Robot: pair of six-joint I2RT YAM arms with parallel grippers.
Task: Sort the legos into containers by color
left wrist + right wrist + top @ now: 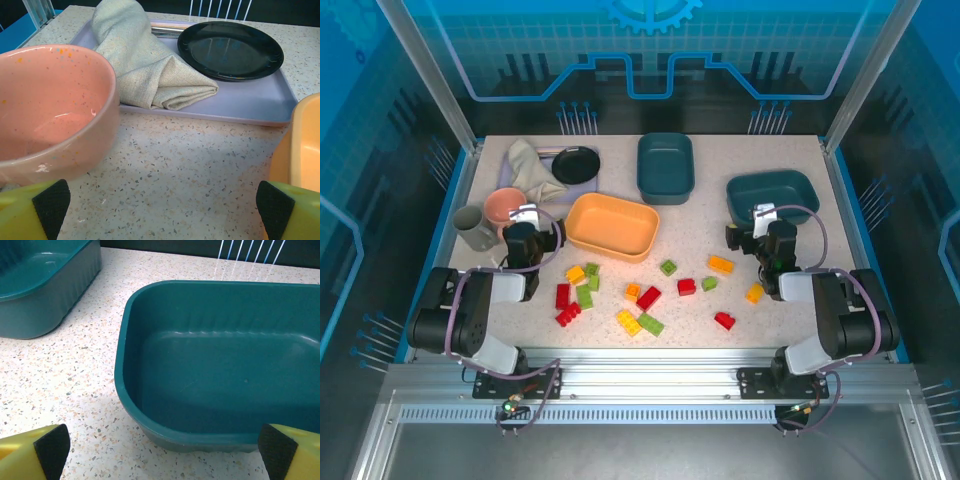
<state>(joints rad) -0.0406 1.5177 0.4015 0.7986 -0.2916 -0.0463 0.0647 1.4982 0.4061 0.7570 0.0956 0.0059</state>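
Several legos lie loose on the front middle of the table: red ones (649,298), lime green ones (584,296) and yellow-orange ones (720,264). The containers stand behind them: a light orange tray (612,226) (300,145) and two dark teal trays (665,166) (772,196). My left gripper (530,228) (162,210) is open over bare tabletop between a pink cup and the orange tray. My right gripper (765,225) (162,447) is open just in front of the empty right teal tray (120,365). The other teal tray (45,285) is to its left.
A pink cup (504,206) (50,110) and a grey cup (472,227) stand at the left. Behind them a lilac tray (250,102) holds a folded cloth (528,165) (145,65) and a black round dish (576,164) (230,50).
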